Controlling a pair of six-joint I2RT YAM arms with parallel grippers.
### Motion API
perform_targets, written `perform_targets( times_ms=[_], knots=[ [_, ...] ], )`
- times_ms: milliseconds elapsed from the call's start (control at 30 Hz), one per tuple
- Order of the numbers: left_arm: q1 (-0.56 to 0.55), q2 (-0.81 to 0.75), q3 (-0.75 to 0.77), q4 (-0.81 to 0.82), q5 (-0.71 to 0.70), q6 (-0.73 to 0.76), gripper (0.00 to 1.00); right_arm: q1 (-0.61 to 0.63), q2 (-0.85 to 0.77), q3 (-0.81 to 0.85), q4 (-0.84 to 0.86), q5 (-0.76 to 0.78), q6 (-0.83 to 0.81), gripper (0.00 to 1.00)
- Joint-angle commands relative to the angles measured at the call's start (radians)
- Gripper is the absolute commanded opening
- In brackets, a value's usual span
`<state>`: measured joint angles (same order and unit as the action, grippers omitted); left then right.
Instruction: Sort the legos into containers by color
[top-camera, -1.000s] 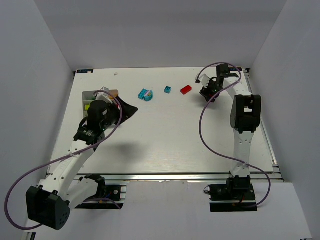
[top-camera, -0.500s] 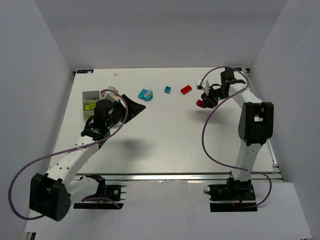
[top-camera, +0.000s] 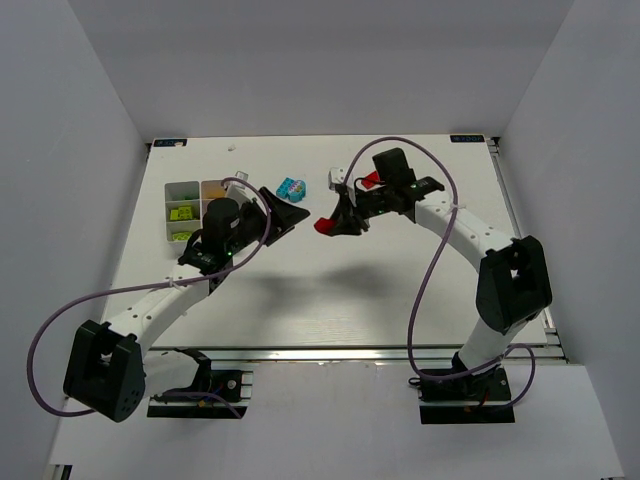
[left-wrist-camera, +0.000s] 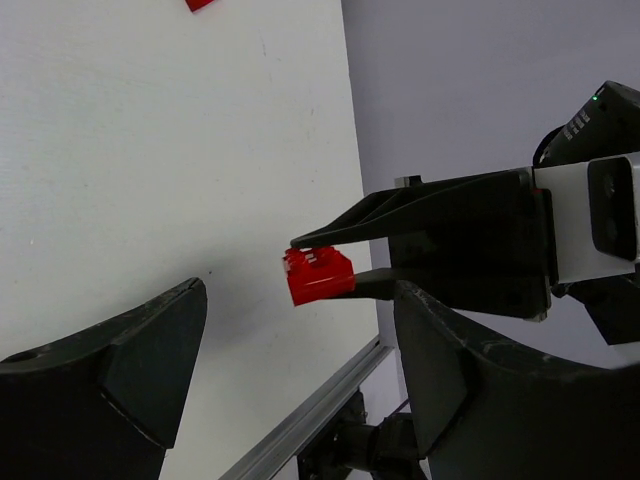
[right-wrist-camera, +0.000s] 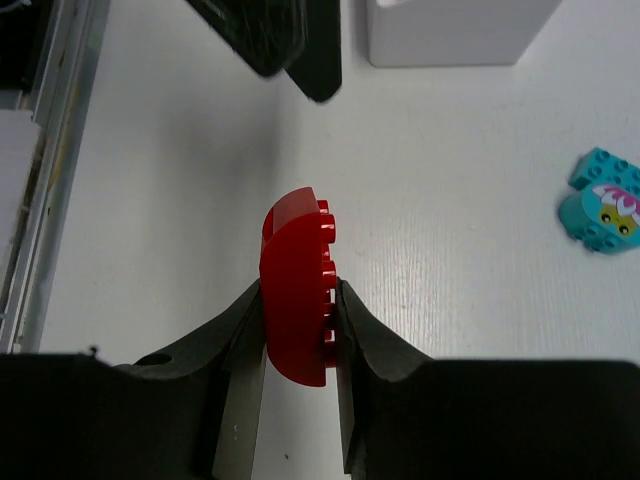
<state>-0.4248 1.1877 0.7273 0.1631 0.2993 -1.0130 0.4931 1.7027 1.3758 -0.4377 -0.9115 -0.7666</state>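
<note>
Right hand (top-camera: 330, 223) clamped on red brick (right-wrist-camera: 297, 285), held in air over middle of desk (top-camera: 330, 290), studs sideways. Left hand (top-camera: 288, 212) spread wide, empty, tips facing brick, close by. Tray (top-camera: 183, 187) at far left, well apart from brick. Cyan brick (top-camera: 291, 188) lies near. Likely risks: hands collide, being so close; brick drops if right lets go before left pinches; curved side may slip.

The left arm (top-camera: 160, 300) and right arm (top-camera: 458, 222), white with black joints, are trailing looping purple cables (top-camera: 400, 140) and wearing black tapered fingers (left-wrist-camera: 110, 370).
</note>
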Motion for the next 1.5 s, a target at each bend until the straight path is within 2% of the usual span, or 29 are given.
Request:
perform_targets(
  times_ms=[0,233,500,533,700,867,933,967,1033,1067,1100,1167,1267,1400,1467],
  knots=[
    [-0.011,-0.022,0.0,0.05,0.012,-0.013,0.85,0.039,-0.009,0.002,0.129,-0.003,0.147,0.0],
    [-0.02,-0.04,-0.028,0.012,-0.005,-0.022,0.83,0.113,0.009,0.043,0.169,0.054,0.174,0.0],
    [-0.023,-0.025,-0.026,0.001,-0.017,-0.035,0.74,0.157,0.009,0.054,0.178,0.109,0.165,0.0],
    [-0.025,-0.019,-0.026,0.003,-0.008,-0.036,0.66,0.16,0.009,0.055,0.18,0.124,0.164,0.0],
    [-0.026,0.001,-0.019,-0.002,0.014,-0.038,0.43,0.163,0.011,0.055,0.198,0.155,0.171,0.0],
    [-0.028,0.009,-0.02,0.003,0.03,-0.042,0.29,0.163,0.012,0.054,0.214,0.164,0.184,0.0],
    [-0.028,0.01,-0.019,0.001,0.037,-0.041,0.19,0.163,0.012,0.054,0.218,0.166,0.193,0.01],
    [-0.028,0.01,-0.016,-0.002,0.038,-0.035,0.15,0.163,0.012,0.054,0.226,0.169,0.194,0.08],
    [-0.028,0.009,-0.003,-0.025,0.029,-0.026,0.1,0.162,0.014,0.052,0.232,0.193,0.21,0.51],
    [-0.026,0.006,0.0,-0.034,0.023,-0.019,0.09,0.163,0.014,0.049,0.249,0.206,0.217,0.84],
    [-0.026,0.003,0.006,-0.06,0.012,-0.013,0.08,0.163,0.015,0.046,0.255,0.212,0.225,0.89],
    [-0.025,-0.007,0.029,-0.102,-0.026,0.014,0.06,0.162,0.017,0.043,0.258,0.25,0.234,0.9],
    [-0.006,-0.022,0.075,-0.245,-0.107,0.054,0.0,0.16,0.012,0.025,0.261,0.308,0.234,0.89],
    [0.116,-0.049,0.127,-0.468,-0.189,0.096,0.0,0.151,-0.015,-0.044,0.298,0.43,0.227,0.89],
    [0.19,-0.06,0.161,-0.54,-0.239,0.126,0.0,0.15,-0.05,-0.136,0.411,0.567,0.228,0.89]
  ],
)
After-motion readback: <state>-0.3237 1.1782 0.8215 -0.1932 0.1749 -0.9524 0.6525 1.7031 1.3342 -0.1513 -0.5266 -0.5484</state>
